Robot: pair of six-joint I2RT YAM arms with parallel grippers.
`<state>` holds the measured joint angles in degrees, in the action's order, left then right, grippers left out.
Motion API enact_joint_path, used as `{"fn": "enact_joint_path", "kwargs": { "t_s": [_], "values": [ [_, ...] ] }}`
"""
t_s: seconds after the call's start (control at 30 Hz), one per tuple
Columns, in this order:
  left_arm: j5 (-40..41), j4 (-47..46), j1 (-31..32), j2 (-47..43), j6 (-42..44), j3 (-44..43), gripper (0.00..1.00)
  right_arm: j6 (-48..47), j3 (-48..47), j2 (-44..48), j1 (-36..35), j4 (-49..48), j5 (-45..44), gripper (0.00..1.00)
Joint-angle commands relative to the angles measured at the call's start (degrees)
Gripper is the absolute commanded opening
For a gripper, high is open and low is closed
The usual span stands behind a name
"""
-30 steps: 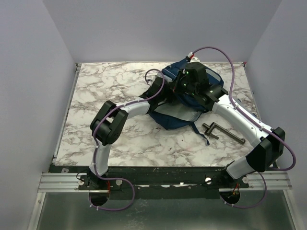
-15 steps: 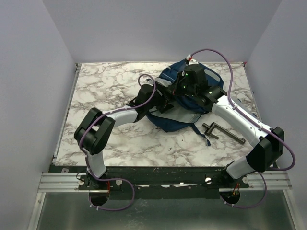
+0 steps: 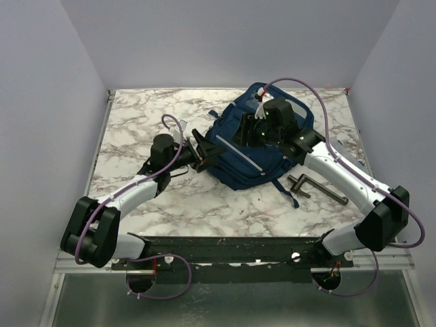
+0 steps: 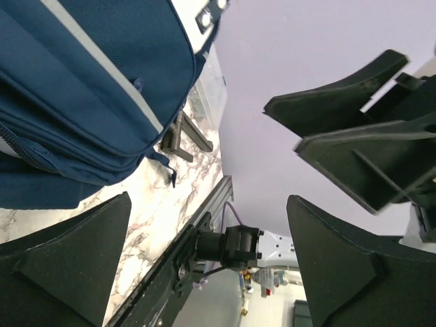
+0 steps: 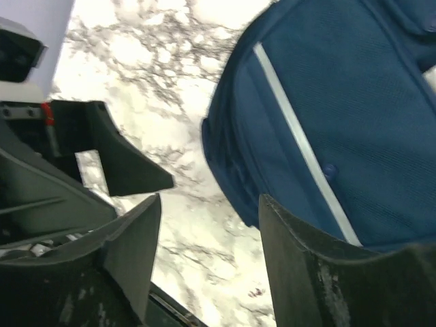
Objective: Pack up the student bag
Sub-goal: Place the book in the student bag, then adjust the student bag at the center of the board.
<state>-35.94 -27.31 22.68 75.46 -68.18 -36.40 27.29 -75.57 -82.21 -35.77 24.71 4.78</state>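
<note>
The student bag [image 3: 248,153] is laid flat on the desk [image 3: 136,122], right of centre toward the far edge.
The right hand [image 3: 251,129] is held over the bag's top, jaws parted with nothing between them. The left hand [image 3: 204,150] is set just beside its left side, jaws spread wide and empty. A dark metal crank [image 3: 318,188] is seen near the desk's right edge.

The student bag [image 3: 251,158] takes up the far middle of the table [image 3: 136,119]. The left gripper [image 3: 203,148] crowds its left edge and the right gripper [image 3: 246,129] hangs over its top. A dark T-handled tool [image 3: 320,191] lies near its right front corner, narrowing that side. Bare marble on the left and along the front gives passage
</note>
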Motion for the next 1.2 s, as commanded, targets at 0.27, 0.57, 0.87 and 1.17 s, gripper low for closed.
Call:
{"fn": "enact_joint_path", "kwargs": {
  "t_s": [0.27,0.57,0.87,1.17],
  "values": [
    [9.38,26.68,5.88,2.23,18.59,-10.29,0.98,3.12,20.87,6.29,25.90,-7.02,4.00,0.63],
    [18.39,43.12,7.82,13.01,25.47,-19.58,0.91,1.14,21.92,-1.89,27.88,-10.26,0.64,0.62],
    [17.90,43.74,7.58,19.51,29.04,-25.12,0.64,-2.88,17.76,-11.79,27.04,-15.91,5.17,0.60],
    [12.21,40.83,4.61,15.19,29.07,-22.53,0.00,-6.74,3.57,-21.30,20.91,-13.27,7.73,0.59]
  ]
}}
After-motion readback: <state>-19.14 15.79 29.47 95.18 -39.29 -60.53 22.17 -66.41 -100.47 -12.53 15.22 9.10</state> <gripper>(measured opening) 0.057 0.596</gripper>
